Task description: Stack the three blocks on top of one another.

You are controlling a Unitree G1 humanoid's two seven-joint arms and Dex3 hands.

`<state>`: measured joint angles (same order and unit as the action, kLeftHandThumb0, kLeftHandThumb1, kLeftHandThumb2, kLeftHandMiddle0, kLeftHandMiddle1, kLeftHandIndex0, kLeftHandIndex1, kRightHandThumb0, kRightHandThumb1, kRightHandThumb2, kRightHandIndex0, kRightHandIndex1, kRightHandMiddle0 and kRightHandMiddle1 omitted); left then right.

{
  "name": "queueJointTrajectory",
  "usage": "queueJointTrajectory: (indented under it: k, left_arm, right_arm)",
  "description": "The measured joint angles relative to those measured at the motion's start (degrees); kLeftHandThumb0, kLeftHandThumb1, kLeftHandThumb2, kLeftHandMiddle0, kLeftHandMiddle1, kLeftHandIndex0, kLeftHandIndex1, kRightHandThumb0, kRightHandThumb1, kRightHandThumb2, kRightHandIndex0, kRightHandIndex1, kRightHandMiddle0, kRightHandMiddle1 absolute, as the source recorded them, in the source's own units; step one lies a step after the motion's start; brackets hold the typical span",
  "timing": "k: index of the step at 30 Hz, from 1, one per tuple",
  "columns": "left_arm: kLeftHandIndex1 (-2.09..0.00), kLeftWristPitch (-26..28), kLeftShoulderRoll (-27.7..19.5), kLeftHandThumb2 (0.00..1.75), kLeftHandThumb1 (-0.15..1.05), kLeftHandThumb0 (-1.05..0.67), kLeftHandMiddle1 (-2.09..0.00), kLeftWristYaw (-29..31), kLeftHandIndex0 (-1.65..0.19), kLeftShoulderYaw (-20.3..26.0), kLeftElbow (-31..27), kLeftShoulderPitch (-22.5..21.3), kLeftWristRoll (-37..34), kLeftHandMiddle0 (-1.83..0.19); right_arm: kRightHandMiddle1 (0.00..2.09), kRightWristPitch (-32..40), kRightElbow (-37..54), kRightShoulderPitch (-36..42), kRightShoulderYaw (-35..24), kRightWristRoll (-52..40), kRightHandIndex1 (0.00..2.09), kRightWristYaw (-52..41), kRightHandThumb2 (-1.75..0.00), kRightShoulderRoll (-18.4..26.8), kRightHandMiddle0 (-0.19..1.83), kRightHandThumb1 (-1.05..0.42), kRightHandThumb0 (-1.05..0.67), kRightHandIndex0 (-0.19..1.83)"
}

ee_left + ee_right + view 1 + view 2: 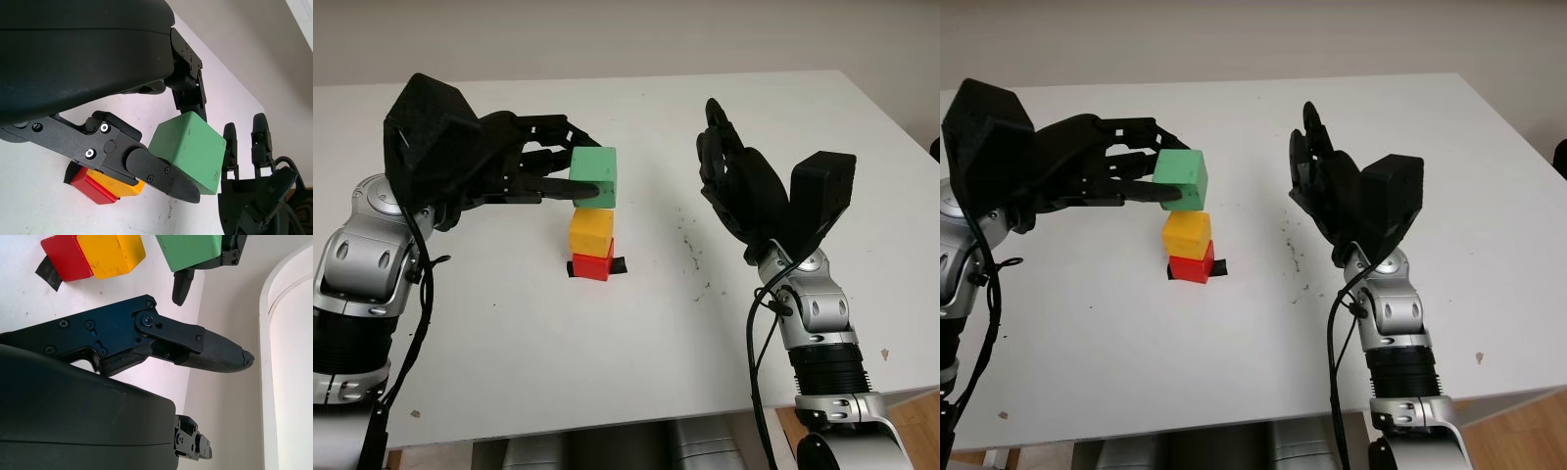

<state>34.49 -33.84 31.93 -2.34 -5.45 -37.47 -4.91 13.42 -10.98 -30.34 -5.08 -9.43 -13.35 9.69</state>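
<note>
Green block (594, 175) sits in the grip of the left robot hand (543, 171), pinched between black fingers (161, 174) that cover part of its near face and its far side; in the left wrist view one finger lies along its lower edge and another presses from behind. It hangs in the air just above and slightly beyond the yellow block (590, 232), with a visible gap between them, so it touches nothing but the fingers. Directly beneath that robot hand's fingertips, the yellow block rests on the red block (592, 265), the two forming a short stack on the white tabletop (607, 352). Much of the red block's top is covered by the yellow one, and in the left wrist view a finger joint hides part of both. A small black patch (619, 265) peeks out from under the red block on the side toward the right robot hand; what it is cannot be made out.

The right robot hand (729, 176) is held up off the tabletop, open and holding nothing, well apart from the stack, palm side turned toward the blocks. From its wrist camera the green block is cut off by the picture edge, and the red and yellow blocks are partly cropped too. Faint dark specks (690, 245) mark the tabletop between this robot hand and the stack.
</note>
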Motion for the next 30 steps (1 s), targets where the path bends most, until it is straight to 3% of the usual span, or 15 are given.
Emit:
queueJointTrajectory:
  k: [12,30]
  left_arm:
    - [-1.66,-8.39,-0.06,0.06,0.99,-0.47,-0.05,-0.18,-0.48,-3.25,3.05,0.28,6.98,-0.27]
    - [-1.61,-9.16,0.09,0.05,0.99,-0.44,-0.05,0.03,-0.49,-2.94,5.79,0.28,7.42,-0.27]
  right_arm:
    - [0.0,0.58,0.38,0.01,-0.01,-0.16,0.0,0.01,-0.72,-0.03,-0.19,-1.05,-0.75,-0.19]
    - [0.0,0.56,0.38,0.01,-0.04,-0.28,0.0,-0.45,-0.73,-0.02,-0.19,-1.05,-0.75,-0.19]
